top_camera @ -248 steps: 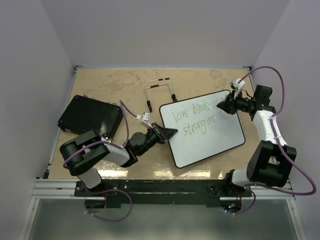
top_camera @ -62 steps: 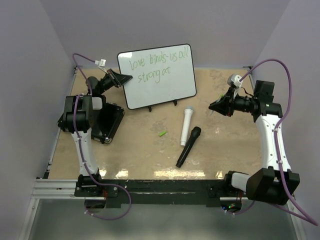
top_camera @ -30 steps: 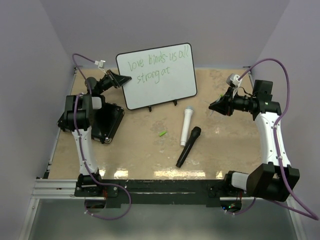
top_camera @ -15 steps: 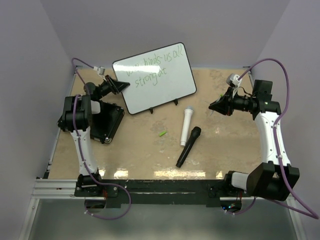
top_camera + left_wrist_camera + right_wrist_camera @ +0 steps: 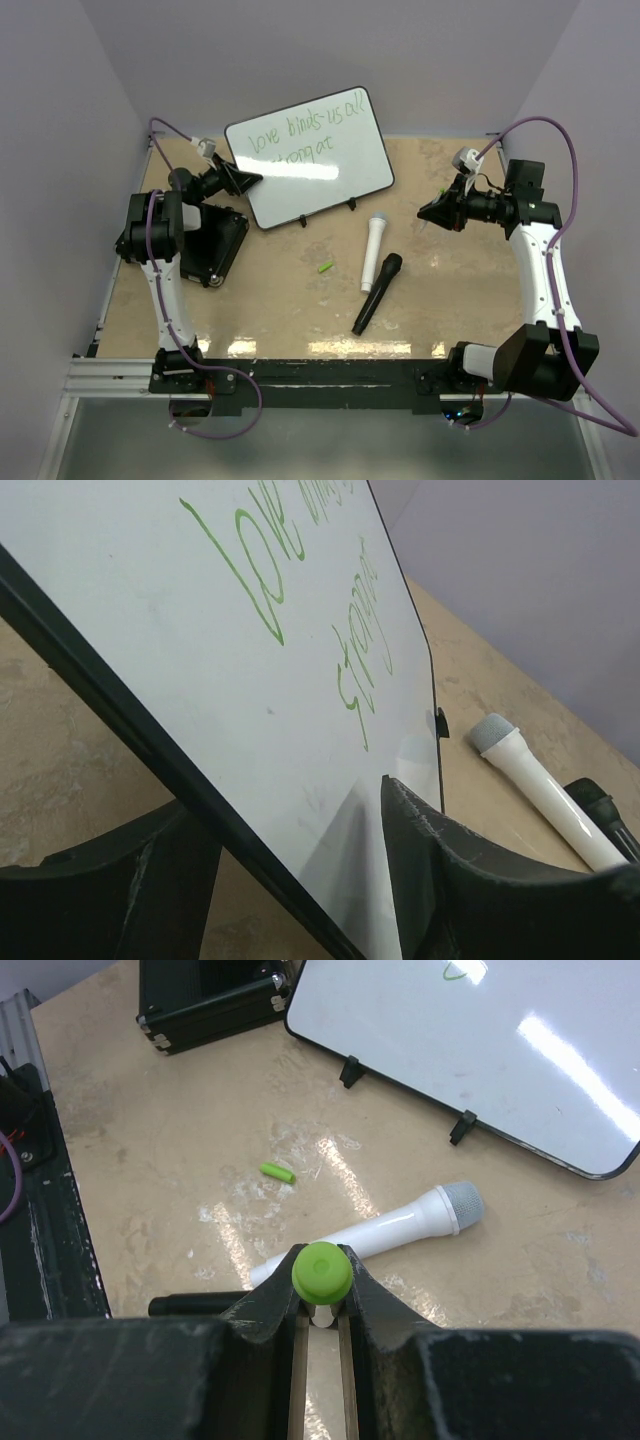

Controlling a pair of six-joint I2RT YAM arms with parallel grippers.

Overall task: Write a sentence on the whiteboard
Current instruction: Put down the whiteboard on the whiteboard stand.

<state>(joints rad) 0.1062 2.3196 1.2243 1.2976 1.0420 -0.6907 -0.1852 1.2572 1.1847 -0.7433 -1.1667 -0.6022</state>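
While the whiteboard [image 5: 310,165] leans on its stand [image 5: 349,206] at eleven o'clock on the counter [image 5: 280,300], sentence [image 5: 300,135] written, our left hand [image 5: 250,181] straddles its nine o'clock edge, spread open, and our right hand [image 5: 428,214] clamps the marker [image 5: 321,1272]. We judge the board light, stiff, slick: hold the frame.

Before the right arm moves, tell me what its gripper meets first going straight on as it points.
Probably the black case, lying far beyond the right gripper, which is shut on a green-ended marker. Depth is unclear, so it could reach the table just short of it.
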